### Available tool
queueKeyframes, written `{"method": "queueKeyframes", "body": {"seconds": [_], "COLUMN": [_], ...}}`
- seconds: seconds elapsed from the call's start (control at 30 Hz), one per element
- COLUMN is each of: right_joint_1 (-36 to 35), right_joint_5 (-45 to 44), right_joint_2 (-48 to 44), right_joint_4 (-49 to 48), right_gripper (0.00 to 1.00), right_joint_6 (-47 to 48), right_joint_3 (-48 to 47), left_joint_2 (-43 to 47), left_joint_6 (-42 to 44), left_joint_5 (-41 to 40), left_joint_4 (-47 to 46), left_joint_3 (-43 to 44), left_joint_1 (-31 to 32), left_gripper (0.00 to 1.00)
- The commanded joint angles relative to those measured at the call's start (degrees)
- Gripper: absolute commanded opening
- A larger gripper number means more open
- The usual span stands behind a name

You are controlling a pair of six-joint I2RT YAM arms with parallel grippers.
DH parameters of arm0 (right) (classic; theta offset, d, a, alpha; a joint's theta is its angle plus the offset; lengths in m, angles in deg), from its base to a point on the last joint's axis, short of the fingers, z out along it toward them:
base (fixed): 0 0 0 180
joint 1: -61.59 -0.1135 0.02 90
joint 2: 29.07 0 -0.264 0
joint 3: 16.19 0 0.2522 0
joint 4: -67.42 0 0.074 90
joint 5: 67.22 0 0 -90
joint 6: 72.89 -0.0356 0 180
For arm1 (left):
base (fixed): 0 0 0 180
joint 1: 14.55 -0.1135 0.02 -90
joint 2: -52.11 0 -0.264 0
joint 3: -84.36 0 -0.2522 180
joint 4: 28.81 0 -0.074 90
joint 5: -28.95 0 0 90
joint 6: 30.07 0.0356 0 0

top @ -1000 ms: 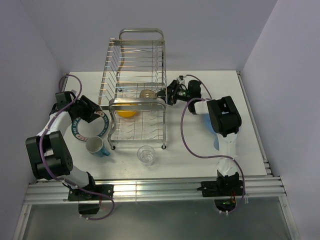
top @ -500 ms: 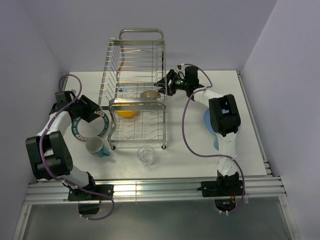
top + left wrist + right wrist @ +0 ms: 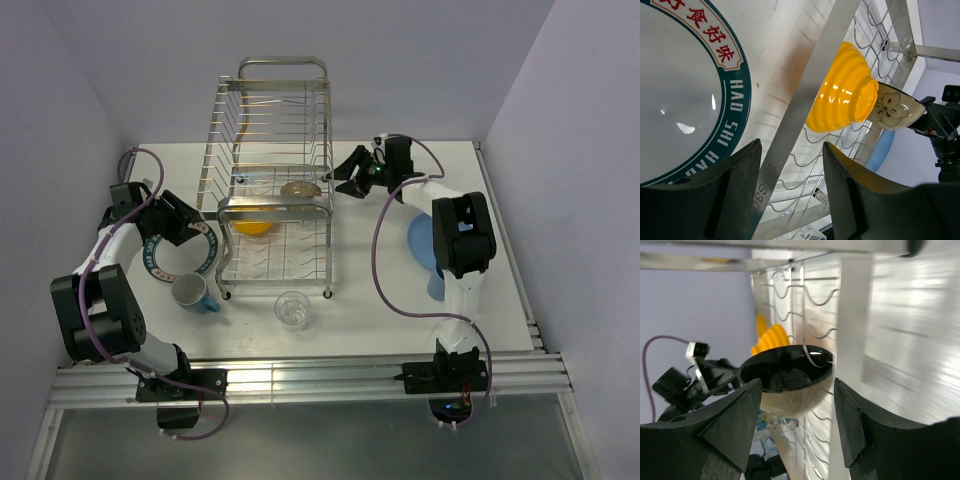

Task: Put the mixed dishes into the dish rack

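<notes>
Top external view: nearest the arm bases, a clear drinking glass (image 3: 292,309) stands upright on the white bench (image 3: 500,200), just in front of the rack's near edge. To its left a teal-and-white ceramic mug (image 3: 193,293) stands upright, mouth toward the camera. Just behind the mug is a round white plate with a green patterned rim (image 3: 160,262), flat on the bench. The left tool (image 3: 193,230) hovers over the plate's far edge, right beside the rack. In the left wrist view its fingers are spread with nothing between them but a view of the rack's flat steel bar and the plate's lettered rim.

On the right side a round blue plate (image 3: 418,240) lies flat on the bench, partly hidden under the right arm.

The tall silver wire dish rack (image 3: 283,60) stands mid-bench. On its lower tier rests a ribbed yellow-orange bowl (image 3: 252,222), and just beyond it to the right sits a bowl that is black inside and cream with a flower print outside (image 3: 297,189); the two bowls touch.

The right tool (image 3: 342,172) hangs just off the rack's right side – released, fingers wide, holding nothing. Its wrist view looks between them at the black bowl tilted on the wires.
</notes>
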Motion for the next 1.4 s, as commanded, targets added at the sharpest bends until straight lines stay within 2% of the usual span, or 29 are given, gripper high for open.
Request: {"method": "queueKeyframes", "body": {"seconds": [0.0,0.1,0.17,0.2,0.27,0.3,0.57,0.73,1.03,1.37], "right_joint_1": [1.31,1.05,0.44,-0.09,-1.76,-2.37,-8.52,-9.94,-8.97,-6.43], "right_joint_5": [-3.46,-2.51,-0.23,0.56,2.24,2.42,1.54,0.83,-1.97,-2.86], "right_joint_2": [-4.92,-5.45,-6.24,-6.59,-7.38,-7.65,-5.98,-4.31,-3.17,-2.82], "right_joint_4": [9.10,13.60,13.35,12.56,10.72,9.75,-5.70,-12.84,-10.31,-9.69], "right_gripper": [0.67,0.65,0.56,0.38,0.09,0.00,0.00,0.00,0.00,0.00], "right_joint_6": [7.45,9.57,9.66,9.49,8.96,8.00,-2.89,-8.18,-8.01,-7.30], "right_joint_3": [-1.75,-2.90,-2.02,-1.41,-0.09,0.61,5.53,6.77,4.49,6.51], "left_joint_2": [2.48,2.47,2.56,2.56,2.65,2.74,2.30,2.56,2.65,1.60], "left_joint_6": [1.00,0.83,0.83,0.91,0.48,0.39,-1.46,-1.55,-0.93,-0.23], "left_joint_5": [0.80,0.97,0.88,0.71,0.71,0.71,0.62,0.80,0.88,1.32], "left_joint_4": [-0.20,-0.11,0.06,0.15,0.24,0.15,0.42,0.94,1.47,1.83], "left_joint_3": [1.29,1.82,2.17,2.17,2.08,2.08,3.31,4.19,3.40,4.11], "left_joint_1": [-0.31,-0.39,-0.39,-0.39,-0.48,-0.40,-0.39,-0.39,-0.39,-0.48], "left_gripper": [0.58,0.58,0.58,0.58,0.57,0.56,0.48,0.48,0.49,0.50]}}
